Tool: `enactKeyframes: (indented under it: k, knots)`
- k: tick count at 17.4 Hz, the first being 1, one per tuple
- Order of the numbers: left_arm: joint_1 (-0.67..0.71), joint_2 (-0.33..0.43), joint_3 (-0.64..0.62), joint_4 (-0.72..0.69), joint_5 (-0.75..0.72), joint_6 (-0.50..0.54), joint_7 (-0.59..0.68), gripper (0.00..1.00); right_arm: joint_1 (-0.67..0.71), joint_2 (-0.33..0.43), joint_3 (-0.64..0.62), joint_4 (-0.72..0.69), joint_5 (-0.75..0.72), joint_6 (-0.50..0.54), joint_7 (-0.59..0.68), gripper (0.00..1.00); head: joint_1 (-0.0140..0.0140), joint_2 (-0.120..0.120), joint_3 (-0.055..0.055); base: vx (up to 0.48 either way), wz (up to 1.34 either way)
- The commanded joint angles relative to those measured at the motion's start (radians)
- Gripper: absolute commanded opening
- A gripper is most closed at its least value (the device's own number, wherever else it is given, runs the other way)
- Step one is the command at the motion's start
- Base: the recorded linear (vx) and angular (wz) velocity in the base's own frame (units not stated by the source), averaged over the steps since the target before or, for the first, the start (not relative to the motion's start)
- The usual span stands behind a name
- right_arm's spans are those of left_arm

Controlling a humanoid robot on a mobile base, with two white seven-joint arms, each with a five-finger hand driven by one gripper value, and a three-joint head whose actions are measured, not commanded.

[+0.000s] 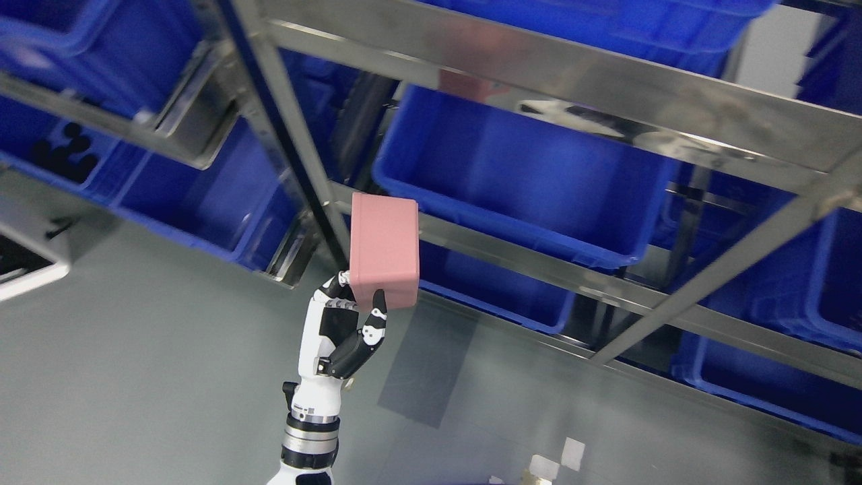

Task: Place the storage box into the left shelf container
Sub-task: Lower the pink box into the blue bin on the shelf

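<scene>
Head view shows the left hand (pixel 340 330) holding a pink box (pixel 384 250) tight by its bottom, up in front of the metal shelf (pixel 539 67), near a blue bin (pixel 525 175).

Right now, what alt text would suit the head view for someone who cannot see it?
A white-and-black robot left hand holds a pink rectangular plastic storage box up in front of a steel shelf frame. Large blue plastic bins sit on the shelves above a grey floor.
</scene>
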Motion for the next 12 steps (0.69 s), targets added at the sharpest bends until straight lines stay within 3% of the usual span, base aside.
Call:
enactKeyframes:
  k: [1,5,10,12]
  knots:
    - [-0.081,0.018,0.058,0.102,-0.012,0.06,-0.029,0.04,-0.005,-0.017,0.0,-0.017,-0.021,0.0,0.001,1.0,0.0,0.0,0.0,0.099,-0.55]
    - [-0.261,0.018,0.148,0.236,-0.113,0.178,-0.127,0.04,-0.005,-0.017,0.0,-0.017,-0.021,-0.001,0.002,1.0,0.0,0.0,0.0,0.086,-0.48]
    - [-0.516,0.018,0.176,0.407,-0.263,0.2,-0.138,0.05,-0.003,-0.017,0.0,-0.017,-0.021,0.0,0.001,1.0,0.0,0.0,0.0,0.049,-0.23]
    - [-0.573,0.018,0.174,0.462,-0.329,0.237,-0.202,0.05,-0.005,-0.017,0.0,-0.017,-0.021,-0.001,0.001,1.0,0.0,0.0,0.0,0.019,-0.09]
